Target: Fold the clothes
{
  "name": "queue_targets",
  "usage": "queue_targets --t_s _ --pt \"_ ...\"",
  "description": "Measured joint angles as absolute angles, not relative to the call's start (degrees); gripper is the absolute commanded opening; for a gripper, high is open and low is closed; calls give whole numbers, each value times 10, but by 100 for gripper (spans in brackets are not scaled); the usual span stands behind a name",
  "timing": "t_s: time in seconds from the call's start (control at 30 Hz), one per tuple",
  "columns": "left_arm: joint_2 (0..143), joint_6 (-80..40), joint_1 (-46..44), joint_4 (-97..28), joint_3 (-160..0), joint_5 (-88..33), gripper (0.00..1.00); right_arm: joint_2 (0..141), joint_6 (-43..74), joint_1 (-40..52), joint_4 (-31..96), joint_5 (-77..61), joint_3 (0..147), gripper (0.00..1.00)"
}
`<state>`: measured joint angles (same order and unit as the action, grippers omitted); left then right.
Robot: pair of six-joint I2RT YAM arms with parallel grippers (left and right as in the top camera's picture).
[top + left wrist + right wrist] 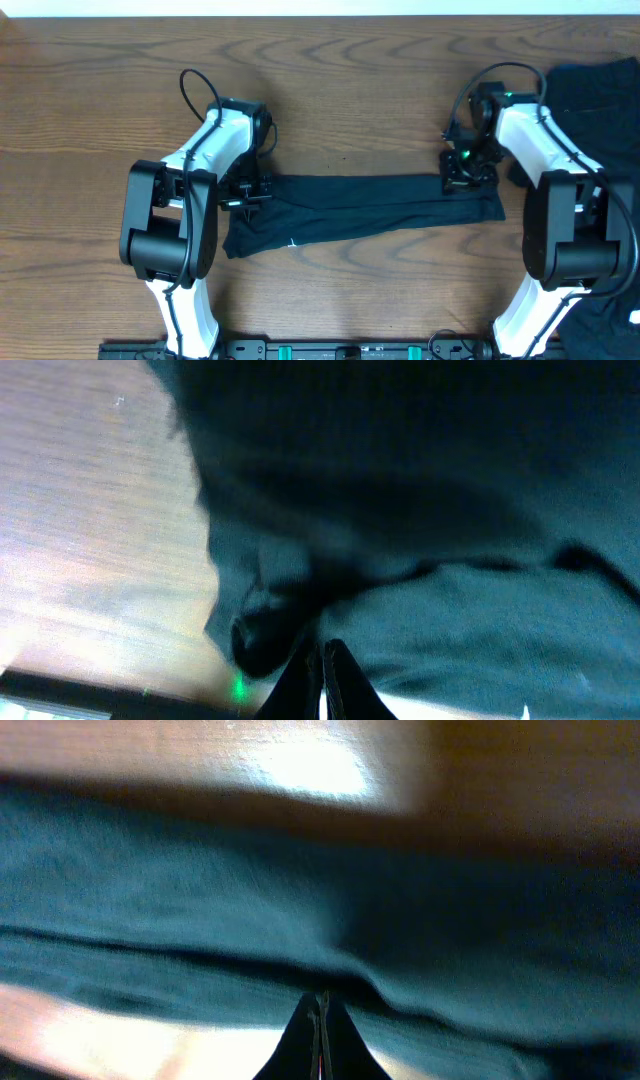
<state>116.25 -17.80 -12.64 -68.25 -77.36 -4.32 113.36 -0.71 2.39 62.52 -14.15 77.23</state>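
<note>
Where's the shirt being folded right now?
Overhead, the T-shirt lies folded into a strip across the table, between the left gripper and right gripper.

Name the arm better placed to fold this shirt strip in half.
Right, narrowly. The left pincer and right pincer each pinch an end of the shirt, but the right end lies flat and square; the left is skewed.

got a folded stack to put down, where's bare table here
Widest bare wood: behind the shirt, between left arm and right arm, up to the table's far edge. Also free: outside the left arm, and a strip before the shirt. Crowded: far right, by the clothes pile.
</note>
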Motion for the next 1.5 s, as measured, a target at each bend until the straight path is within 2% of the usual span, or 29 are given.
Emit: queue_targets --t_s 0.23,0.67,1.0,1.33,1.5 --pt "1152 -180 -126 -583 -726 -43 6 1134 -7 54 531 -138 724 1" --pt "1097 -182 -126 -369 -667 -26 6 1116 -7 60 462 -144 688 1" --pt "1099 -182 -97 -336 -667 -8 6 1116 26 63 371 -142 684 2" --pt "1100 -177 -49 -321 -668 -44 6 1116 159 70 349 -115 684 2" --pt "1091 -165 -48 -326 -670 -44 6 1116 147 70 348 -121 689 5"
